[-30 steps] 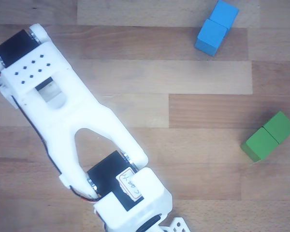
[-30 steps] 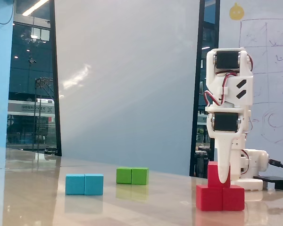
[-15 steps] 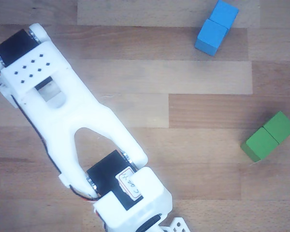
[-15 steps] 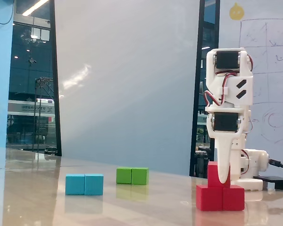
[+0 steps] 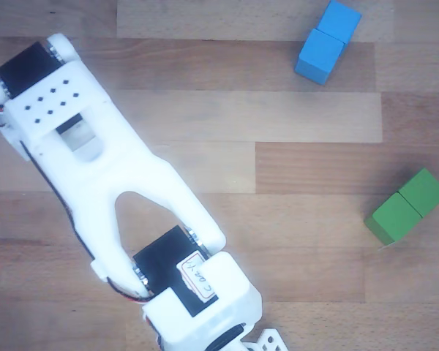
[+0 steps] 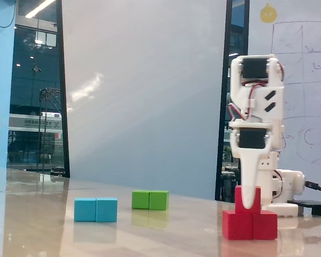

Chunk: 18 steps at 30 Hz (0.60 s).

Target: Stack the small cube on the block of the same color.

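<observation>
In the fixed view the red-orange block (image 6: 267, 225) lies on the table at the right, seam across its middle. The small cube (image 6: 238, 199) sits on top of it, across the seam. My gripper (image 6: 250, 205) points straight down over the cube. One white finger (image 6: 249, 182) covers the cube's front face and the other finger is hidden behind it, so the gap between the jaws does not show. In the other view the white arm (image 5: 132, 183) hides both red pieces and the fingertips.
A blue oblong block (image 6: 96, 209) (image 5: 328, 42) and a green oblong block (image 6: 150, 200) (image 5: 406, 206) lie on the wooden table, left of the red block in the fixed view. The arm's base (image 6: 289, 187) stands behind the red block.
</observation>
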Each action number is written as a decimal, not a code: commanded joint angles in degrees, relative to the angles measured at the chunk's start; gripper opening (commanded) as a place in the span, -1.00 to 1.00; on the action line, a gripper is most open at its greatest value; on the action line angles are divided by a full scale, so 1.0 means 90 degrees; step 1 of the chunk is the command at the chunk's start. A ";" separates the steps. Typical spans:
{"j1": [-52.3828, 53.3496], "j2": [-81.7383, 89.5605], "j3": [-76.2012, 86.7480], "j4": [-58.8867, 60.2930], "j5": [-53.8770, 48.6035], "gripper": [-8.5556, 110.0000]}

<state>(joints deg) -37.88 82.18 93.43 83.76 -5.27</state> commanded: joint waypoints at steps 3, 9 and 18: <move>0.0977 0.0176 -0.0586 -0.0029 -0.0020 -0.36; 0.2285 0.0176 -0.0527 -0.0078 0.0039 -0.36; 0.3857 0.0352 -0.0498 -0.0088 0.0078 -0.44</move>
<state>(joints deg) -7.12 82.18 93.43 83.76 -5.27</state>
